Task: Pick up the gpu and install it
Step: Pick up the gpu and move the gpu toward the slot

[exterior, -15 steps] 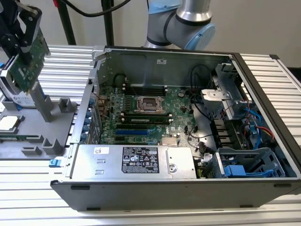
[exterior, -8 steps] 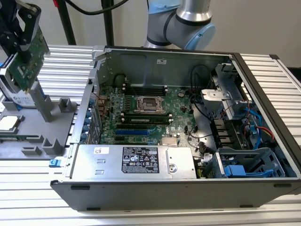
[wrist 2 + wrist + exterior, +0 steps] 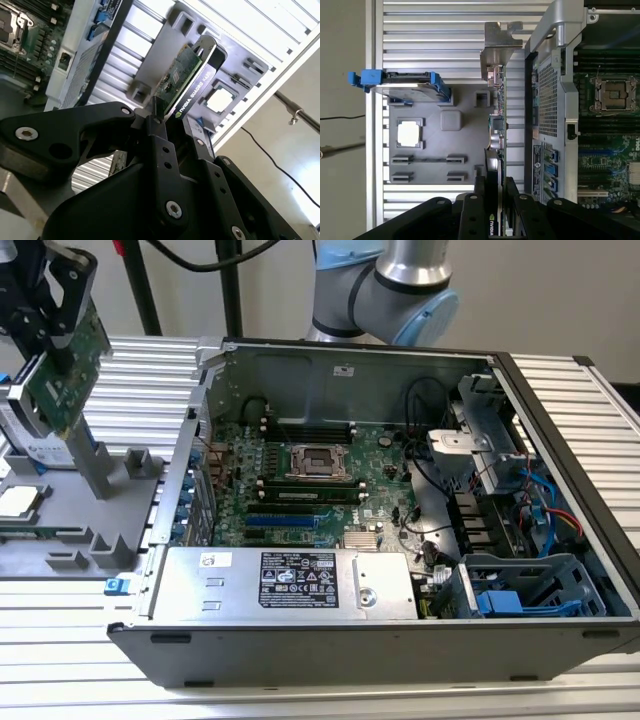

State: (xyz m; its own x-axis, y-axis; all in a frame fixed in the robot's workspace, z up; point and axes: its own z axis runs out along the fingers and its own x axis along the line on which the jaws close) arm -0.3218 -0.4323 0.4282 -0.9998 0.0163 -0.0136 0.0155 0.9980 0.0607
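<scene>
The gpu (image 3: 68, 375) is a thin green card that hangs tilted in the air at the exterior view's far left, above the grey parts holder. My gripper (image 3: 58, 340) is shut on its upper edge. In the second wrist view the card (image 3: 184, 80) sticks out from between the black fingers (image 3: 159, 125), its cooler reaching to the far end. The first wrist view shows the gpu (image 3: 496, 115) edge-on, with the metal bracket (image 3: 497, 45) at its far end and the gripper (image 3: 496, 184) clamped on the near end. The card hangs just outside the computer case's wall.
The open computer case (image 3: 560, 410) holds the green motherboard (image 3: 310, 480) with its CPU socket, a power supply (image 3: 290, 585) and drive cages. The grey parts holder (image 3: 450, 145) carries a hard drive in a blue caddy (image 3: 405, 87) and a CPU chip (image 3: 410, 134). The robot arm (image 3: 385, 285) stands behind the case.
</scene>
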